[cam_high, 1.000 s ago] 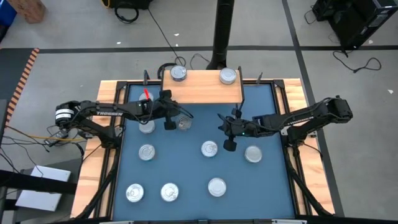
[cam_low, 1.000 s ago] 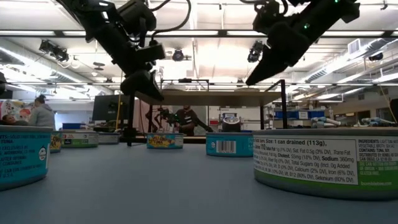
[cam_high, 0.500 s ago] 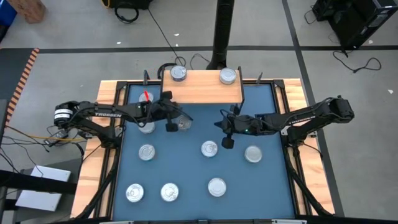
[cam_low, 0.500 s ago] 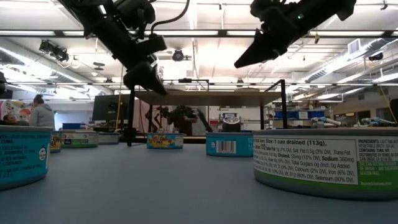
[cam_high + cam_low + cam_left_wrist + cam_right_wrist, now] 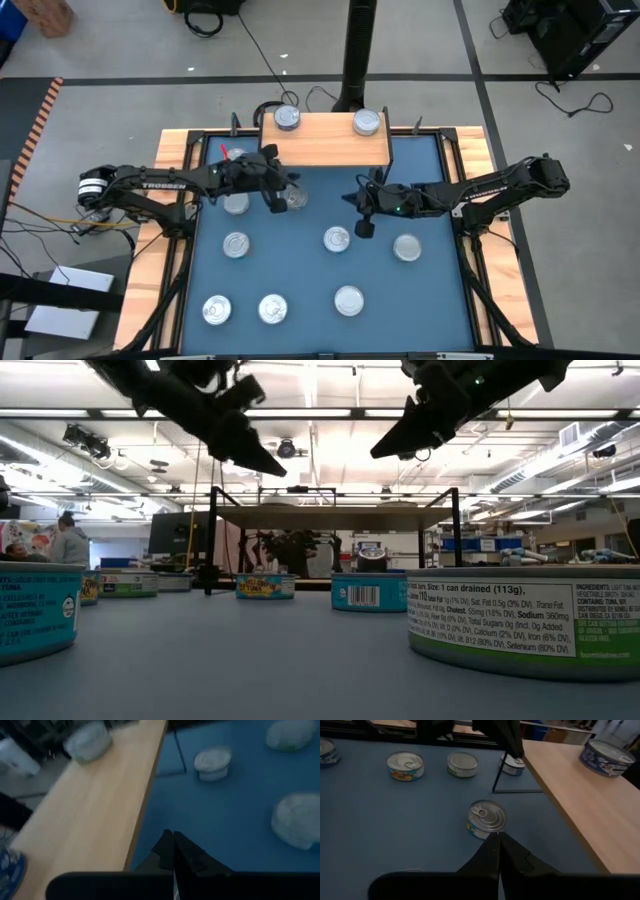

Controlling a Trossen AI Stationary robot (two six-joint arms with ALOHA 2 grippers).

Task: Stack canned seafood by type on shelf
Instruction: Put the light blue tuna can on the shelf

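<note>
The shelf [image 5: 325,140] stands at the mat's far edge on thin black legs, with two tins [image 5: 287,118] [image 5: 367,122] resting flat on its board. Several more tins of canned seafood sit flat on the blue mat [image 5: 300,270], among them one [image 5: 295,198] near the shelf's front and one [image 5: 337,239] at mid-mat. My left gripper [image 5: 276,202] hangs shut in the air over the mat just in front of the shelf [image 5: 95,805], empty. My right gripper [image 5: 363,229] is shut too and empty, raised above the mat, with a tin [image 5: 487,819] ahead of its fingertips.
Wooden edges [image 5: 175,150] frame the mat. Tins lie along its near side [image 5: 216,310] [image 5: 273,308] [image 5: 349,299] and right part [image 5: 407,247]. In the low view a large tin [image 5: 520,620] stands close on the right. A black post [image 5: 358,50] rises behind the shelf.
Both grippers have risen above the mat and tipped their fingers up from steeply downward toward level. The left one has climbed more and rolled a little. Both have stayed shut. No tin has moved.
</note>
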